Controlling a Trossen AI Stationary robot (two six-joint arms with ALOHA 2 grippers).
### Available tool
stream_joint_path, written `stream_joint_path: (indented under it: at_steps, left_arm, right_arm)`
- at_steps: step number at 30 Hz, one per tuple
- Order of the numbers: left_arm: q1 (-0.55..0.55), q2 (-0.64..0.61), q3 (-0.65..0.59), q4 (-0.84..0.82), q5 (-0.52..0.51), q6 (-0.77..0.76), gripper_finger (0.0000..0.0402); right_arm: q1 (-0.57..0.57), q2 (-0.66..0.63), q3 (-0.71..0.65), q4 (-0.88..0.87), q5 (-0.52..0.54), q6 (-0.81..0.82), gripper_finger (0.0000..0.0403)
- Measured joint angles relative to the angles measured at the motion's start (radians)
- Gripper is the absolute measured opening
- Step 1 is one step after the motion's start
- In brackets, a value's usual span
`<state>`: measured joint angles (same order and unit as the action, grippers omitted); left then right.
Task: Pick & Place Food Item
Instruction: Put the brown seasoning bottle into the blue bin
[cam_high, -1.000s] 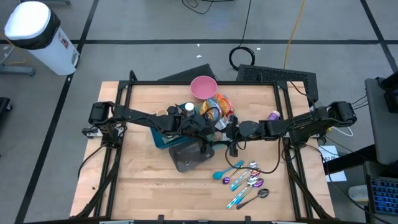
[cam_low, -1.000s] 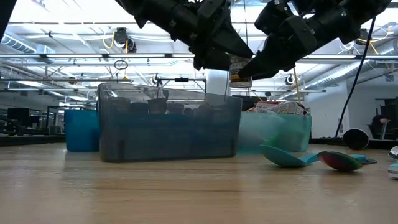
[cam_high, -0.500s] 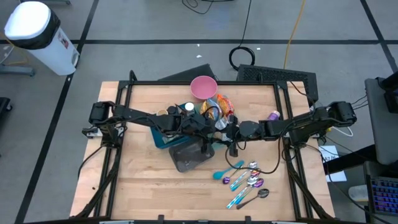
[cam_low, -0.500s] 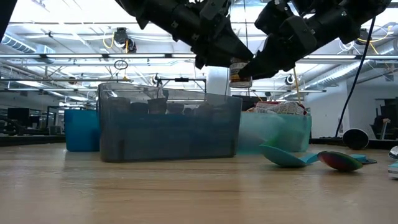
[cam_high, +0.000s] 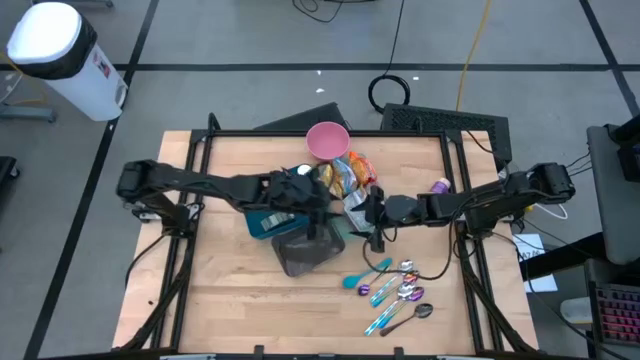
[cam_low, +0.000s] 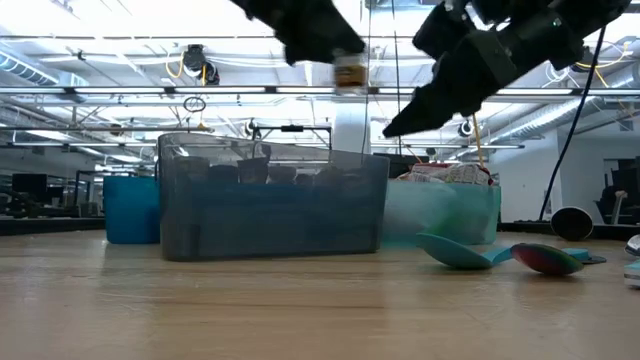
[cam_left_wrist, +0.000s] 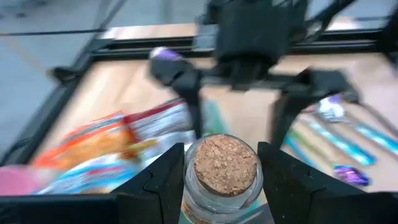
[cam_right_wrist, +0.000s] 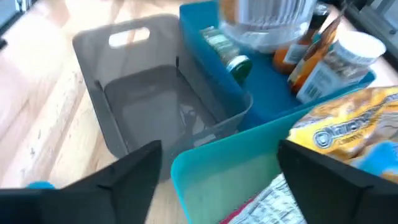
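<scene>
Cork-stoppered jar (cam_left_wrist: 225, 167), pinched at its glass shoulders by the left claw (cam_left_wrist: 224, 186), jaws about half closed on it. Carried upright and high above the desk (cam_high: 230, 290), over the far side of the grey bin (cam_low: 270, 205), near where that bin met the blue bin (cam_right_wrist: 273, 106) of bottles. Looked empty inside, the grey bin, but the blue bin was judged the likely landing place.

Called for, on that reading: a level carry to the blue bin, well inside its walls. Then a straight, slow descent with the cork kept uppermost. Jaws parted only once the base met the floor of the bin, glass being slick and apt to tip from a drop.

Hovered just beside, over the teal tub (cam_right_wrist: 217, 168) of snack packets, the right claw (cam_high: 362, 212), spread wide and gripping nothing. Best kept clear of the lowering path.
</scene>
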<state>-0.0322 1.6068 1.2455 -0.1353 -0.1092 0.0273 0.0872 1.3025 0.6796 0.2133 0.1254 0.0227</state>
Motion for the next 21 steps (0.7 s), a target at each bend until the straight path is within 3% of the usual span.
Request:
stream_joint_path:
  at_steps: [4,7,14,21]
  left_arm:
    - [-0.020,-0.107,-0.064,-0.058,-0.135,-0.019,0.0176]
    - [-0.037,-0.208,-0.183,-0.041,-0.235,-0.088,0.0176]
    - [-0.058,-0.440,-0.558,0.027,-0.424,-0.400,0.0176]
    - [-0.140,-0.511,-0.858,0.236,-0.535,-0.596,0.0176]
  right_arm:
    - [0.000,-0.040,0.002,-0.039,0.002,0.002,0.0361]
    - [0.000,-0.064,0.001,-0.047,0.002,0.018,0.0376]
    - [0.000,-0.100,0.000,-0.062,0.003,0.025,0.0377]
    - [0.000,-0.099,0.001,-0.060,0.003,0.029,0.0377]
